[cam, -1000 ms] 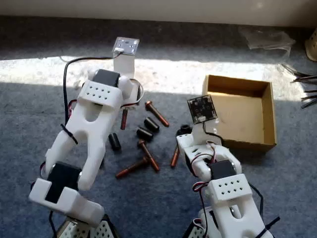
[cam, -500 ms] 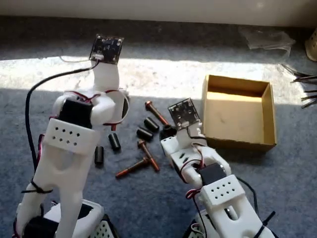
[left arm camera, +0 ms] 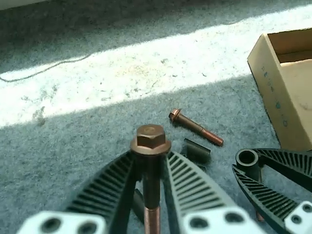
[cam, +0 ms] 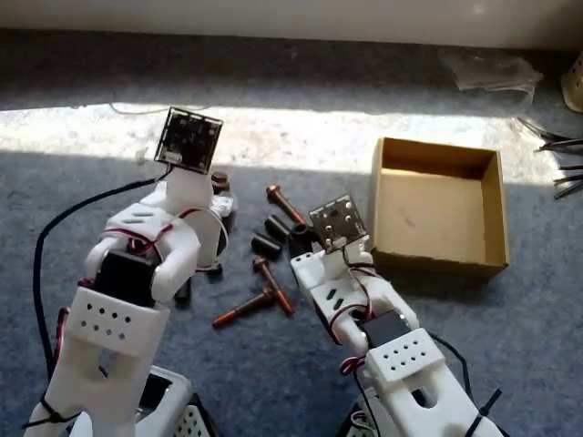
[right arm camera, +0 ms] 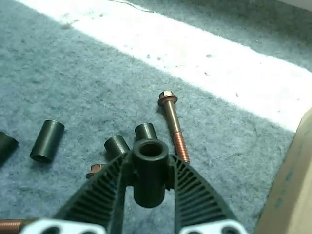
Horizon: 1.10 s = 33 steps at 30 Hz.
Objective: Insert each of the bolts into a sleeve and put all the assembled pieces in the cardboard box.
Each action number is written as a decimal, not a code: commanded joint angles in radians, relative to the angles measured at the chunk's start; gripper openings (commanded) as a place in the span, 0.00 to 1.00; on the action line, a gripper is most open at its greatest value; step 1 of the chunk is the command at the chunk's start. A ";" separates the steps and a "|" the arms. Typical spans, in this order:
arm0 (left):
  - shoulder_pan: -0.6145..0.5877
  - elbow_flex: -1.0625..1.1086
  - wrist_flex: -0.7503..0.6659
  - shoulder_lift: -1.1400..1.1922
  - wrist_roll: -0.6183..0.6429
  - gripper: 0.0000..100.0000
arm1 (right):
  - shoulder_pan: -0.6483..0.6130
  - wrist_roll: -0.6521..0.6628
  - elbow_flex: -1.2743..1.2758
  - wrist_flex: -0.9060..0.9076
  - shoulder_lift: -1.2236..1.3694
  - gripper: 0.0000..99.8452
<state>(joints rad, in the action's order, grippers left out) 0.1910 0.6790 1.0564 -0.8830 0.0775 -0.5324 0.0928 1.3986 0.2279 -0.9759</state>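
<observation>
My left gripper (left arm camera: 150,157) is shut on a copper bolt (left arm camera: 149,146), head pointing away from the wrist; from above, the left gripper (cam: 221,196) is left of the loose parts. My right gripper (right arm camera: 149,163) is shut on a black sleeve (right arm camera: 149,171) with its open bore facing outward. The right gripper (cam: 301,242) with its sleeve (left arm camera: 246,158) hangs close to the right of the held bolt, apart from it. Loose bolts (cam: 287,208) (cam: 272,284) (cam: 244,308) and sleeves (cam: 278,228) (cam: 265,245) lie on the carpet between the arms. The cardboard box (cam: 435,157) stands open at the right.
Grey carpet with a sunlit strip across the back. A clear plastic bag (cam: 487,68) lies at the far right, and dark cables (cam: 557,138) poke in at the right edge. One more sleeve (right arm camera: 47,140) lies apart from the others.
The left arm has drawn back toward the near side, lifting a bolt off the carpet. The right arm has swung left with its sleeve, closer to the held bolt.
</observation>
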 commanded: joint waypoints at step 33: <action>0.067 0.035 -0.051 -0.203 -0.014 0.03 | -0.171 -0.002 0.282 0.205 -0.852 0.00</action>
<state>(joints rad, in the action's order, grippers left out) 0.2601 0.7158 1.0273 -0.9782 0.0713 -0.6214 0.0928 1.6655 0.4304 -1.8136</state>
